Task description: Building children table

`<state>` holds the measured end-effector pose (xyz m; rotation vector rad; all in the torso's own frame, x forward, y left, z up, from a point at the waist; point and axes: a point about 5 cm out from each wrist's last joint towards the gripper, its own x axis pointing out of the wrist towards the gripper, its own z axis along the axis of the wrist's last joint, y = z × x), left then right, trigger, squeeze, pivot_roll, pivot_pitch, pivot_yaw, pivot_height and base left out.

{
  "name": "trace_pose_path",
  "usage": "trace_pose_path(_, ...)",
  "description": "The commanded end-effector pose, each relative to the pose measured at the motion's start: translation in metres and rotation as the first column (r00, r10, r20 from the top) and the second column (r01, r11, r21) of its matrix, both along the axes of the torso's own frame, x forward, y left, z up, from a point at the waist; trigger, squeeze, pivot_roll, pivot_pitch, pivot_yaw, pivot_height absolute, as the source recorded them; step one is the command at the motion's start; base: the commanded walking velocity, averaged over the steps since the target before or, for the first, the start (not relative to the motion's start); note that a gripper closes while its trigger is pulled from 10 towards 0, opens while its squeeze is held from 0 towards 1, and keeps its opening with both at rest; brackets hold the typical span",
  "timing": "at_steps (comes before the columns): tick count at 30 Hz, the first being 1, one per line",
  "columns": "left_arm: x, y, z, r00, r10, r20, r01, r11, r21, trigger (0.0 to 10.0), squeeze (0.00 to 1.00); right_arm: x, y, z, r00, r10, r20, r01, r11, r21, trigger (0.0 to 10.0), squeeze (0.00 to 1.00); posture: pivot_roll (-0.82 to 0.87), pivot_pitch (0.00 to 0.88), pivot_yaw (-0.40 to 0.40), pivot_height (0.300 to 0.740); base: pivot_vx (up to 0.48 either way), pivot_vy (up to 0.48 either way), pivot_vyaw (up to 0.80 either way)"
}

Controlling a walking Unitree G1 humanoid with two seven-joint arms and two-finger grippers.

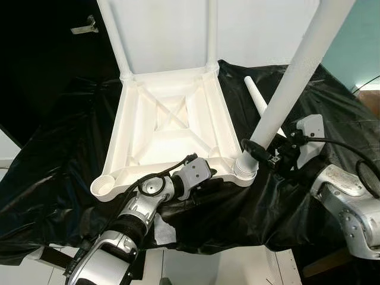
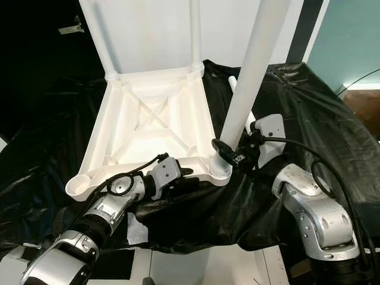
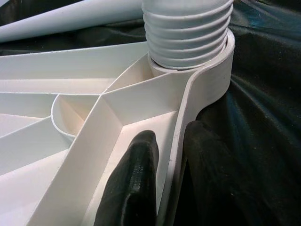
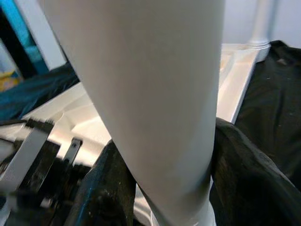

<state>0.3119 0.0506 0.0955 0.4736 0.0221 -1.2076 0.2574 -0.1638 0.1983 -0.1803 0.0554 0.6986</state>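
Note:
A white plastic tabletop (image 1: 169,127) lies upside down on a black sheet, with two legs standing in its far corners. A third white leg (image 1: 297,77) rises tilted from the near right corner socket (image 1: 244,169), its threaded end (image 3: 188,33) seated there. My right gripper (image 1: 261,153) is shut on this leg just above the socket. My left gripper (image 3: 164,183) pinches the tabletop's near rim, one finger (image 3: 136,183) inside, the other outside. The near left socket (image 1: 104,185) holds nothing. A loose white leg (image 1: 256,95) lies on the sheet to the right.
The black sheet (image 1: 59,154) covers the work surface and hangs over its front edge. A white wall (image 1: 261,29) stands behind the tabletop. Teal wall and a cable (image 1: 368,83) show at far right. White floor (image 1: 237,267) lies below.

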Motion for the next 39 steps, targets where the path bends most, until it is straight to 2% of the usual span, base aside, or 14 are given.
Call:
trace_pose_path(1, -0.007, -0.010, -0.008, 0.998, -0.055, -0.027, 0.056, 0.998, 0.037, 10.0, 0.00, -0.003, 0.001, -0.041, 0.974, 0.025, -0.227, -0.031, 0.999, -0.024, 10.0, 0.00, -0.19, 0.038, 0.053, 0.740, 0.000, 0.000, 0.00)
trace_pose_path(5, -0.008, -0.010, -0.009, 0.998, -0.053, -0.028, 0.054, 0.998, 0.035, 10.0, 0.00, -0.001, 0.000, -0.043, 0.969, 0.027, -0.246, -0.036, 0.999, -0.029, 10.0, 0.00, -0.19, 0.038, 0.052, 0.740, 0.000, 0.000, 0.00)
trace_pose_path(8, -0.008, -0.009, -0.009, 0.998, -0.052, -0.028, 0.053, 0.998, 0.036, 10.0, 0.00, 0.003, 0.002, -0.040, 0.969, 0.011, -0.245, -0.011, 1.000, 0.001, 10.0, 0.00, -0.18, 0.038, 0.052, 0.740, 0.000, 0.000, 0.00)
trace_pose_path(12, -0.007, -0.008, -0.009, 0.998, -0.050, -0.027, 0.051, 0.998, 0.039, 10.0, 0.00, 0.014, 0.009, -0.022, 0.980, -0.035, -0.198, 0.049, 0.997, 0.067, 10.0, 0.00, -0.18, 0.038, 0.057, 0.740, 0.000, 0.000, 0.00)
trace_pose_path(19, -0.007, -0.008, -0.008, 0.998, -0.053, -0.026, 0.054, 0.998, 0.041, 10.0, 0.00, 0.016, 0.015, -0.009, 0.974, -0.031, -0.226, 0.064, 0.988, 0.141, 10.0, 0.00, -0.18, 0.036, 0.060, 0.740, 0.000, 0.000, 0.00)
trace_pose_path(22, -0.007, -0.008, -0.008, 0.998, -0.055, -0.024, 0.056, 0.998, 0.043, 10.0, 0.00, 0.019, 0.011, -0.008, 0.968, -0.047, -0.248, 0.083, 0.987, 0.136, 10.0, 0.00, -0.19, 0.032, 0.062, 0.740, 0.000, 0.000, 0.00)
trace_pose_path(30, -0.006, -0.010, -0.007, 0.998, -0.056, -0.022, 0.057, 0.998, 0.042, 10.0, 0.00, 0.016, 0.006, -0.009, 0.957, 0.001, -0.290, 0.030, 0.994, 0.102, 10.0, 0.00, -0.19, 0.030, 0.062, 0.740, 0.000, 0.000, 0.00)
trace_pose_path(34, -0.006, -0.010, -0.007, 0.998, -0.055, -0.022, 0.056, 0.998, 0.043, 10.0, 0.00, 0.023, -0.001, -0.004, 0.948, -0.031, -0.317, 0.058, 0.995, 0.079, 10.0, 0.00, -0.19, 0.029, 0.060, 0.740, 0.000, 0.000, 0.00)
trace_pose_path(39, -0.006, -0.010, -0.007, 0.998, -0.052, -0.022, 0.053, 0.998, 0.041, 10.0, 0.00, 0.028, -0.003, 0.002, 0.950, -0.037, -0.309, 0.062, 0.996, 0.070, 10.0, 0.00, -0.18, 0.028, 0.056, 0.740, 0.000, 0.000, 0.00)
